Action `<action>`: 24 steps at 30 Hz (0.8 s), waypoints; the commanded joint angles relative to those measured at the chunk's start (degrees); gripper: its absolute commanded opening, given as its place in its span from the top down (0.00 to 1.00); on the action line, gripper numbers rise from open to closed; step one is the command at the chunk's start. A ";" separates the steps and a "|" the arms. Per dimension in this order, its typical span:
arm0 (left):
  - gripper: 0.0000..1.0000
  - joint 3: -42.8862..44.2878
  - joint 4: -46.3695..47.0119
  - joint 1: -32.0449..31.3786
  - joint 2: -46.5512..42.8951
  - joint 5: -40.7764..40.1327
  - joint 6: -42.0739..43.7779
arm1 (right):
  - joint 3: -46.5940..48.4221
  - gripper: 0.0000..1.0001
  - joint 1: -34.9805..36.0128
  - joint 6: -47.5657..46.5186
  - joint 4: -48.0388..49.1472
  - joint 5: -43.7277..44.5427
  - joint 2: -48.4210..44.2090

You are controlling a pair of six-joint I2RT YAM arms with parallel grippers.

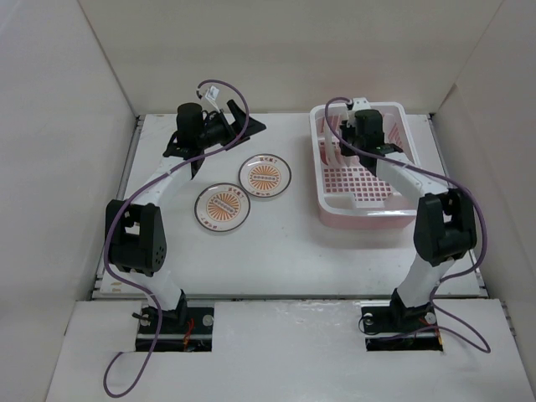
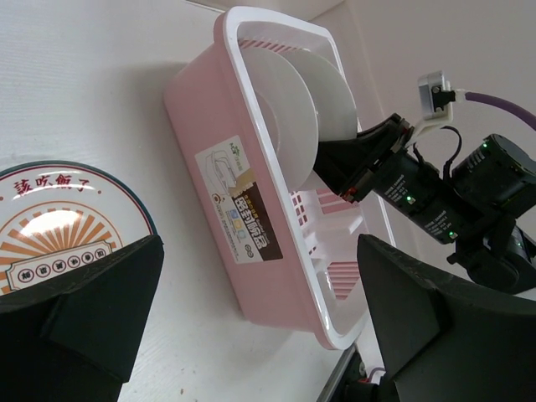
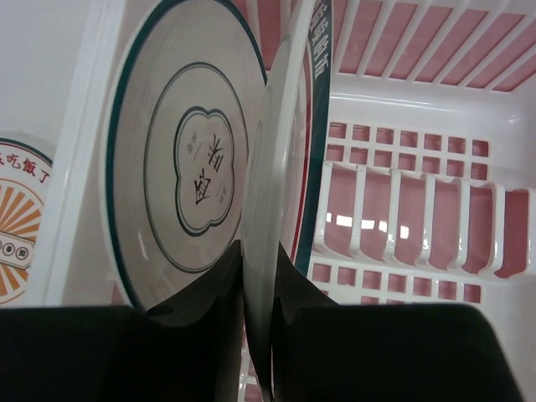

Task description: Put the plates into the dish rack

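Observation:
Two plates with orange sunburst centres lie flat on the table, one (image 1: 265, 176) and one nearer (image 1: 223, 207). One shows in the left wrist view (image 2: 59, 226). The pink dish rack (image 1: 368, 219) stands at the right. A plate with thin dark rings (image 3: 184, 167) stands on edge in its left end. My right gripper (image 3: 260, 251) is inside the rack, shut on the edge of the plate with the green-red rim (image 3: 280, 151), held upright beside the ringed plate. My left gripper (image 1: 234, 138) is open and empty, above the table behind the sunburst plates, facing the rack (image 2: 209, 126).
The white table is boxed in by white walls at the left, back and right. The rack's slot dividers (image 3: 402, 226) fill its floor to the right of the held plate. My right arm (image 2: 435, 201) reaches over the rack.

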 commanded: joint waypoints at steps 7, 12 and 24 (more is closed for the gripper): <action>0.00 1.70 3.09 -0.23 -3.52 1.62 -0.04 | 4.88 0.92 -1.28 -0.22 0.80 -0.27 2.06; 0.00 1.70 3.09 -0.23 -3.52 1.62 -0.04 | 5.50 0.92 -1.80 -0.22 0.79 -0.27 3.12; 0.00 1.70 3.61 -0.23 -3.52 2.15 -0.04 | 6.02 0.75 -1.80 -0.74 -0.78 -0.27 3.12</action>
